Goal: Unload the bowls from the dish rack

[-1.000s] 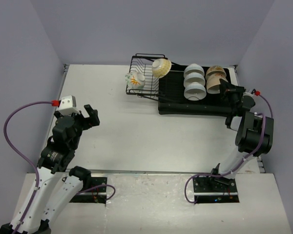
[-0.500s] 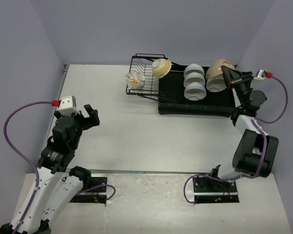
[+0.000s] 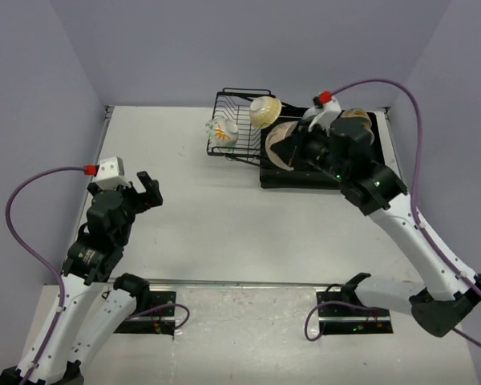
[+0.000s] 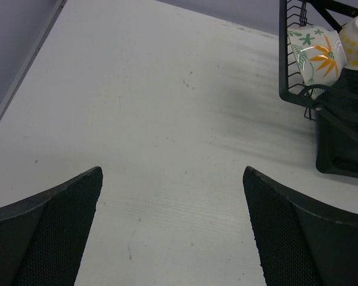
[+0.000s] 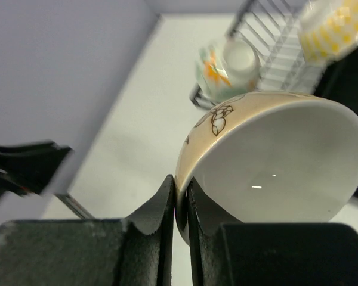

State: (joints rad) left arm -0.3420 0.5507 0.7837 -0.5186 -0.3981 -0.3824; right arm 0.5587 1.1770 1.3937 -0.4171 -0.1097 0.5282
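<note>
Tan bowl (image 5: 268, 167) between right jaws

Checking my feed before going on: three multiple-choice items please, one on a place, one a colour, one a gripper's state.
1. Where is the orange-flower bowl? A stacked in another bowl; B in the wire rack; C held by a gripper.
2. What colour is the outside of the bowl in the right gripper? A blue; B black; C tan.
3. How is the left gripper? A open, empty; B shut on a bowl; C shut on the rack.
Answers: B, it sits among the rack's wires; C, the right wrist view shows its tan wall; A, its fingers stand wide apart, empty.
</note>
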